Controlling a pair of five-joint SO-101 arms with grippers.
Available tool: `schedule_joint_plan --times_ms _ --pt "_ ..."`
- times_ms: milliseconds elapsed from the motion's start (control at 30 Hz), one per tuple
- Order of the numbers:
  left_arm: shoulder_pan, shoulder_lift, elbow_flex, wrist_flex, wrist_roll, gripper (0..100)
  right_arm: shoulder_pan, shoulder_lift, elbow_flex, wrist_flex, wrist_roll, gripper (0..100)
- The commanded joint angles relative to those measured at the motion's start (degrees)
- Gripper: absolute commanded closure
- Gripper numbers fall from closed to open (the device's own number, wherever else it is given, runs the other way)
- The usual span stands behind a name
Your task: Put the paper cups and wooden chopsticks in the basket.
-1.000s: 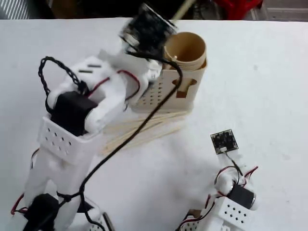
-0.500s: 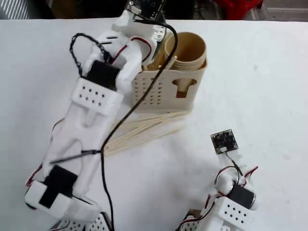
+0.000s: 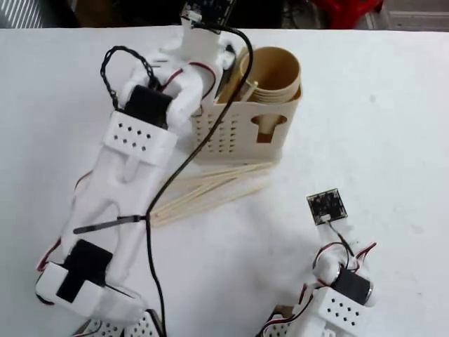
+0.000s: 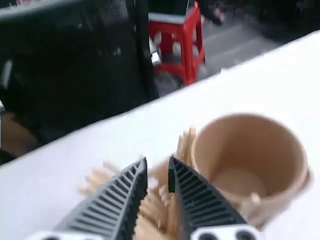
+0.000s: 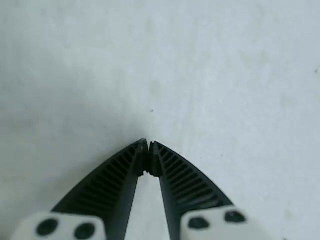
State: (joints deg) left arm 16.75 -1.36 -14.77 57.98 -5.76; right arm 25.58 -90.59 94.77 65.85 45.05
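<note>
Site: white table, two arms on it.

Basket: cream, perforated wall, standing upright close to the far edge of the table, about midway along it. The paper cups are nested in one stack in the basket's right end, mouth up, the rim above the basket wall. In the left wrist view the top cup lies just beside the jaws.

Left arm: stretched from the near left corner of the table across to the basket, wrist over the basket's left end. Left gripper: jaws a narrow gap apart, with pale wood behind them; they grip nothing, and a few wooden chopsticks stand loose in the basket next to the cup. From above, sticks lean in the basket against the cup stack.

Loose chopsticks: a fanned bundle flat on the table, just beside the basket's near wall, outside it.

Obstructions: the left arm covers the basket's left end and the left end of the loose bundle. Its black cable hangs over the basket's near wall and crosses the bundle.

Right arm: by the near edge toward the right corner, well apart from the basket, a small circuit board at its wrist. Right gripper: jaws closed tip to tip, nothing between them, over bare table.

Surroundings: a red stool stands on the floor beyond the far edge.
</note>
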Motion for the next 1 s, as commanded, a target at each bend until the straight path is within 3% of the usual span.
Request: schedule_joint_plan --times_ms 0,233,367,433,667,967 --pt "-0.1 -5.9 -1.4 14.5 0.3 91 0.5 -0.4 -0.2 0.4 -0.1 98.1" --pt "3.5 -16.1 -0.6 30.1 -9.1 91 0.5 -0.4 -0.2 0.4 -0.1 98.1" --pt "8.7 -17.1 7.6 35.1 -16.0 91 0.5 -0.4 -0.2 0.4 -0.1 98.1" --pt "9.7 -17.0 16.9 31.9 -18.6 90 0.5 -0.4 -0.2 0.4 -0.1 98.1" --pt "7.1 -13.1 45.6 7.6 -25.1 84 0.5 -0.4 -0.2 0.4 -0.1 98.1" --pt "2.3 7.8 38.8 3.7 -28.1 84 0.5 -0.4 -0.2 0.4 -0.3 98.1"
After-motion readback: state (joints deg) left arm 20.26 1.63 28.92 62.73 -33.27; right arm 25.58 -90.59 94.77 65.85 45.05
